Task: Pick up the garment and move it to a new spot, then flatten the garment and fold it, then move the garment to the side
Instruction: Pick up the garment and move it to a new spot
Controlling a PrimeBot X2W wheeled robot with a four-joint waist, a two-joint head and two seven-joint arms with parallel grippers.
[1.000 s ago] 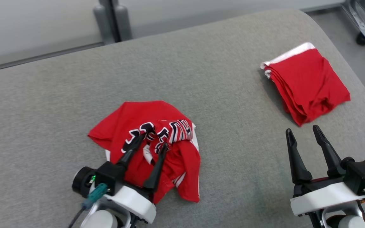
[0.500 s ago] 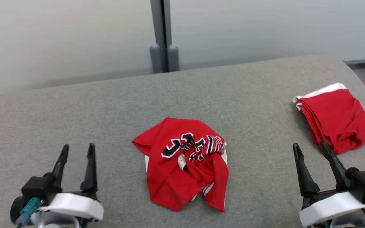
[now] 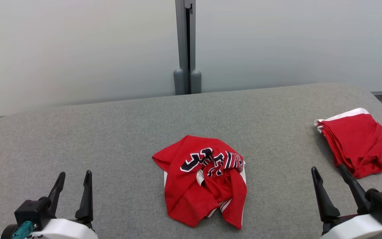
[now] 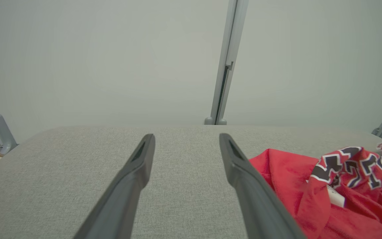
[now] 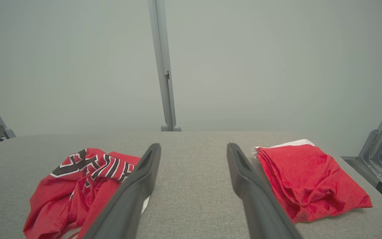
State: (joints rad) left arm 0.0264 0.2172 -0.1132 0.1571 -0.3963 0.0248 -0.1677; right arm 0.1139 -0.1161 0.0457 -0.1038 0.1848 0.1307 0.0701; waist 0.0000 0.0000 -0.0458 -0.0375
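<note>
A crumpled red jersey [image 3: 204, 181] with black-and-white lettering lies heaped at the middle of the grey fabric-covered table [image 3: 111, 132], between the left gripper [image 3: 74, 173] and right gripper [image 3: 328, 168], both spread wide and empty. Flattening appears to be the step at hand: each gripper must find an edge and draw the cloth outward, clear of the folded red garment [image 3: 360, 146] at right.

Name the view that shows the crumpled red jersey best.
Head view: the crumpled red jersey lies whole and unobstructed. Left wrist view crops it at the frame edge; right wrist view has a dark finger across it.
</note>
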